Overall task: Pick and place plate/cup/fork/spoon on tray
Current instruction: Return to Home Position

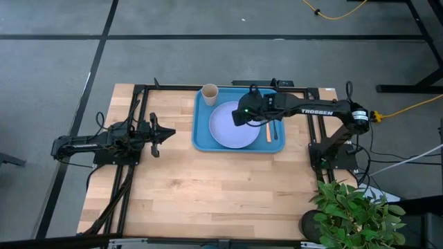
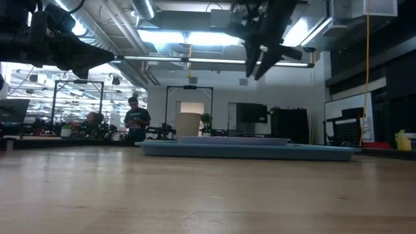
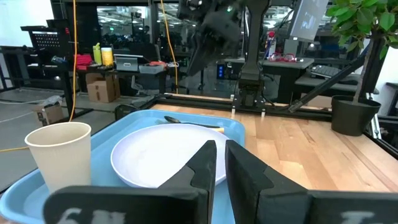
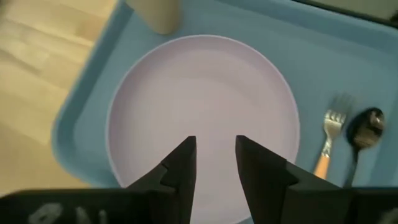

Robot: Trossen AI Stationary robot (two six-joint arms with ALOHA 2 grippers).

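Note:
The blue tray (image 1: 201, 135) lies at the table's far middle. On it rest the lavender plate (image 1: 228, 128), the tan cup (image 1: 209, 92) upright in its far left corner, and the orange-handled fork (image 4: 328, 140) and dark spoon (image 4: 365, 129) side by side right of the plate. My right gripper (image 4: 215, 149) is open and empty, high above the plate, also seen in the low view (image 2: 260, 65). My left gripper (image 3: 220, 158) waits left of the tray, fingers a narrow gap apart, empty.
A potted plant (image 1: 356, 211) stands at the table's near right corner. Black frame rails (image 1: 131, 124) run along the table's left and right sides. Bare wood (image 1: 221, 194) lies between the tray and the near edge. A person (image 2: 135, 120) stands in the room beyond.

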